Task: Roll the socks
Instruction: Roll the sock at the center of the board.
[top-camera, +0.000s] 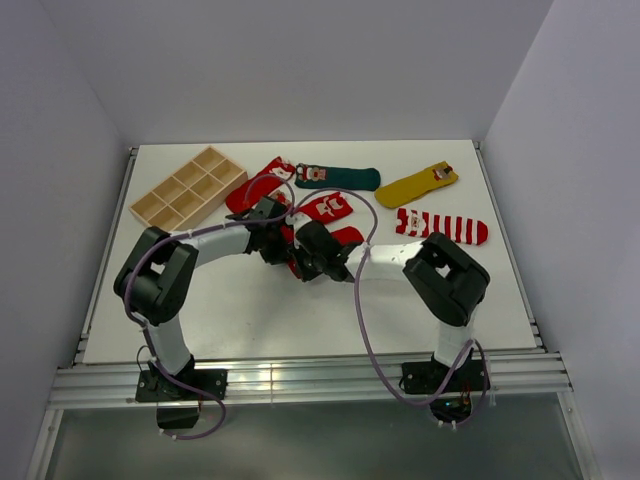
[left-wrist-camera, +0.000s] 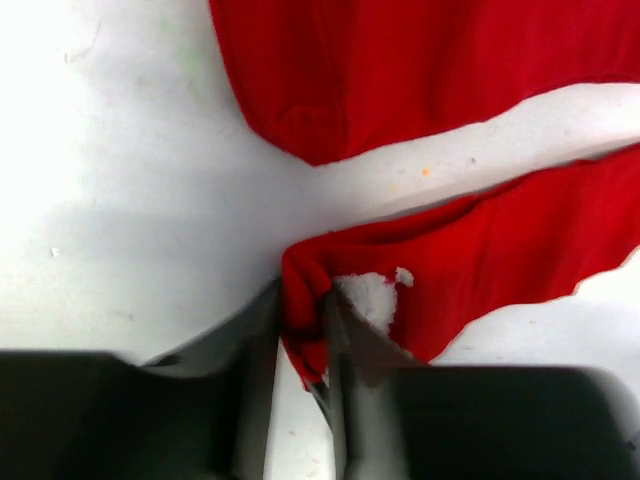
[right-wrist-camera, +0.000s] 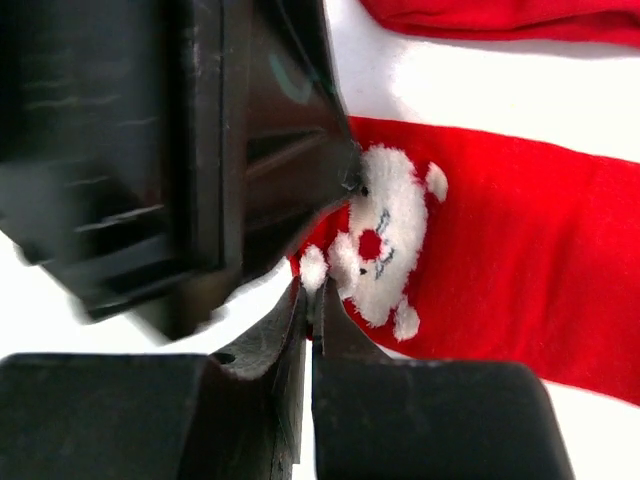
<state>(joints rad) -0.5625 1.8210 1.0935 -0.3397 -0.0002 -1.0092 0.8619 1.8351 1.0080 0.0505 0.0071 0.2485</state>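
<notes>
- My left claw (left-wrist-camera: 303, 335) is pinching the near edge of a red sock (left-wrist-camera: 520, 240). A fold of red cloth stands up between its two fingers (left-wrist-camera: 258, 340).
- That red sock lies near the middle of the white table (left-wrist-camera: 120, 200), right where my two arms meet.
- It has a fuzzy white patch (right-wrist-camera: 380, 245) with a little face and a red dot, close to the edge I am holding.
- My right claw (right-wrist-camera: 312, 300) is pressed together, with no gap between its fingers. Its tips sit at the sock's edge, touching the lower corner of the patch. I cannot tell whether any cloth is caught between them.
- In the right wrist view the dark body of my left claw looms just beside the right one, over the same end of the sock.
- Another red sock (left-wrist-camera: 420, 70) lies flat just beyond, with a strip of bare table between the two.
- Farther back lie a third red sock (top-camera: 255, 188), a green sock (top-camera: 345, 179), a yellow sock (top-camera: 417, 185) and a striped sock (top-camera: 445, 226).
- These four lie apart from one another, the striped one nearest my right arm.
- A wooden tray (top-camera: 188, 190) with compartments sits at the back left, beside the third red sock.
</notes>
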